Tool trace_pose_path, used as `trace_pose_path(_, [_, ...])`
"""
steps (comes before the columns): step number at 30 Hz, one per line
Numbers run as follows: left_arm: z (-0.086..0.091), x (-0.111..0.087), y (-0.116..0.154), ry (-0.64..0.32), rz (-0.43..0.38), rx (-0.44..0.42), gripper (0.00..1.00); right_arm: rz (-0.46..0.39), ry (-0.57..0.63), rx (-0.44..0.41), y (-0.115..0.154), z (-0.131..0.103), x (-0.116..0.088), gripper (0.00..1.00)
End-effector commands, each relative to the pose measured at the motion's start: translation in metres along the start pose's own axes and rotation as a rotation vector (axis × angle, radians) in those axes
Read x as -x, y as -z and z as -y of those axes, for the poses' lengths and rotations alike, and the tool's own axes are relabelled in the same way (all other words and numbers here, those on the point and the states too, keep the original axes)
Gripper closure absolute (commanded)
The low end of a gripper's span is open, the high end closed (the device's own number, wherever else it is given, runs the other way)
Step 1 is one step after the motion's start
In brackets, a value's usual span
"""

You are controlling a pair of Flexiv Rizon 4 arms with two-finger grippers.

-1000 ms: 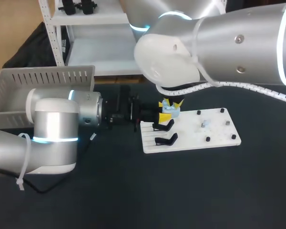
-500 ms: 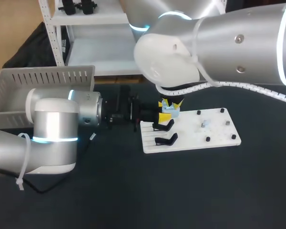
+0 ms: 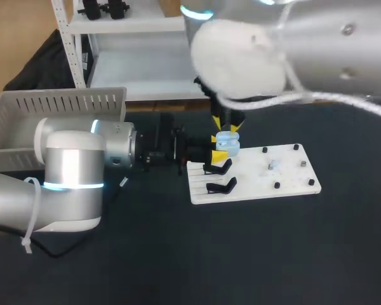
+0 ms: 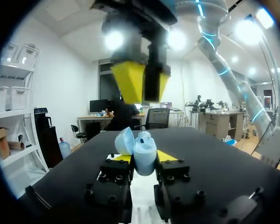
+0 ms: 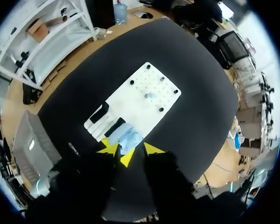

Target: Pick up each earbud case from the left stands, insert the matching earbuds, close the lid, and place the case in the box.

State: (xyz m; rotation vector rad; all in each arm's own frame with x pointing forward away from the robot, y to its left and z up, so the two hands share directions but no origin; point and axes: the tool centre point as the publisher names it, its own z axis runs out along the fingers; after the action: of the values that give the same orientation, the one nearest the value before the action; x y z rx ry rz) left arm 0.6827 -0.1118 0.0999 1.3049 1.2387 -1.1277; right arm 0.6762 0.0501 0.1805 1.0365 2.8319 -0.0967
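- Case (image 3: 227, 145): light blue, held off the table over the stand end of the white board (image 3: 292, 181).
- My left gripper (image 4: 144, 157) is clamped on the case, one yellow tip on each side of its body.
- The lid (image 4: 124, 140) stands open, tipped to one side, and a rounded earbud (image 4: 144, 136) sits in the case's mouth.
- My right gripper (image 3: 225, 125) hangs straight above the case and clear of it. Its tips are parted with nothing between them.
- Two black stands (image 3: 217, 168) lie on the board just beside the case, both bare.
- A small pale piece (image 3: 273, 165) sits among the black pegs at the board's other end; it is too small for me to identify.
- The grey box (image 3: 25, 121) is well apart, beyond my left arm.
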Motion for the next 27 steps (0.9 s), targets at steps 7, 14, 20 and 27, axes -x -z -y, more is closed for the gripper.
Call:
trace_pose_path(7, [0.001, 0.0, 0.0, -0.001, 0.001, 0.005, 1.0, 0.061, 0.252, 0.32, -0.008, 0.081, 0.044, 0.64])
trace_pose_path(14, [0.001, 0.0, 0.0, -0.001, 0.001, 0.005, 1.0, 0.121, 0.357, 0.344, -0.027, 0.095, 0.057, 0.58])
trace_pose_path(20, [0.001, 0.0, 0.0, -0.001, 0.001, 0.005, 1.0, 0.102, 0.379, 0.364, -0.054, 0.098, 0.065, 0.63])
trace_pose_path(27, [0.001, 0.0, 0.0, -0.001, 0.001, 0.005, 1.0, 0.071, 0.403, 0.387, -0.077, 0.096, 0.067, 0.65])
